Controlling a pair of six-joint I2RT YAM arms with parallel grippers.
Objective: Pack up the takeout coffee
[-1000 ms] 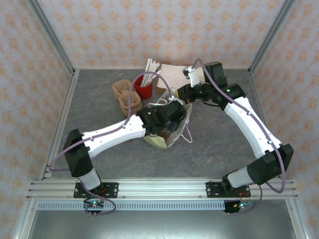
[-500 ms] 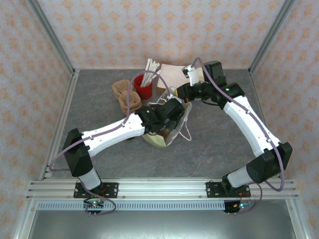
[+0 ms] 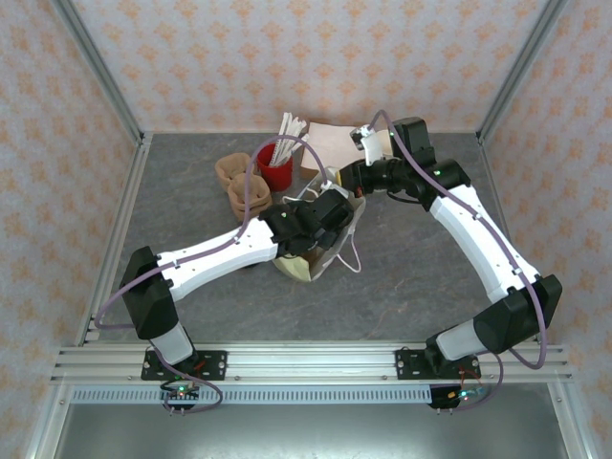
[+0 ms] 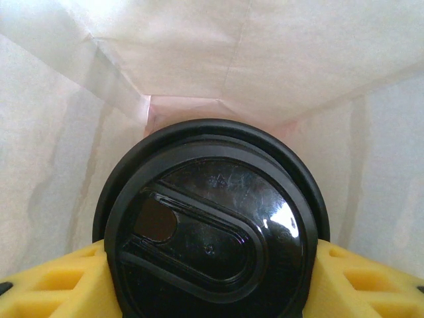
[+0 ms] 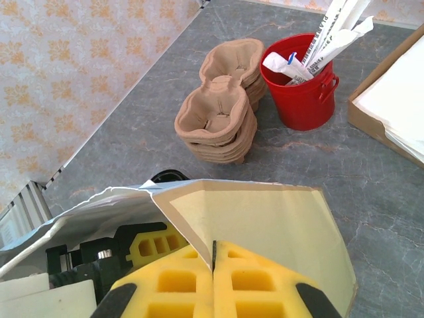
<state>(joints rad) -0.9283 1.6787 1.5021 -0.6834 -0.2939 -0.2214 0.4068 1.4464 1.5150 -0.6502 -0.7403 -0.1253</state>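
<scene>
Top view: you see a grey counter (image 3: 421,277) inside patterned walls. The left arm (image 3: 220,256) reaches from the near left into the mouth of a pale paper bag (image 3: 316,268) at the middle of the counter. The bag hides the arm's tip. The right arm (image 3: 478,239) bends in from the right to the bag's far rim. Behind the bag stand a stack of brown pulp cup carriers (image 3: 241,186), a red bucket (image 3: 275,170) of wrapped sticks and a flat box (image 3: 330,145) of pale paper.

Left wrist view: you look down inside the bag. The takeout coffee (image 4: 212,232) shows its round black lid, which hides the cup below. Yellow pads (image 4: 46,288) touch it on both sides, so the left jaws are pinching the takeout coffee. Pale bag walls rise all around it.

Right wrist view: the right jaws are pressed together, pinching the bag's rim between them. Beyond them, on the counter, you see the cup carriers, the bucket and a corner of the box.
</scene>
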